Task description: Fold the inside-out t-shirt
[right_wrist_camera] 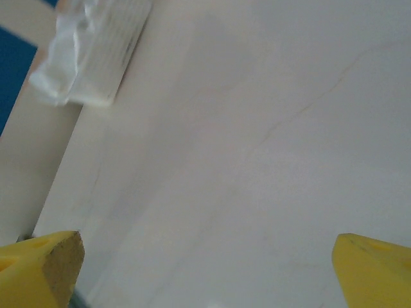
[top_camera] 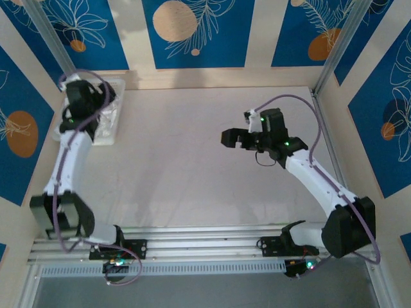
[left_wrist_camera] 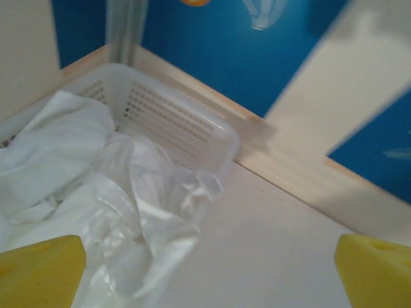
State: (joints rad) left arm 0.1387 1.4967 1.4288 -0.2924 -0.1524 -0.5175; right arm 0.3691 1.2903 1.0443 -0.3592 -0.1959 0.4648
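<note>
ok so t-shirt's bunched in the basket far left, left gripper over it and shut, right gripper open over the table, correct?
No, the left gripper is open: the left wrist view shows its yellow fingers wide apart. The rest stands: t-shirt bunched in the basket far left, right gripper open over the table.

White plastic mesh basket (top_camera: 110, 130) sits in the far-left corner of the pale flat surface (top_camera: 192, 167), crumpled white cotton t-shirt (left_wrist_camera: 58, 141) inside it. Left claw (left_wrist_camera: 209, 273) over basket; right claw (top_camera: 234, 138) right of centre, well apart.
</note>
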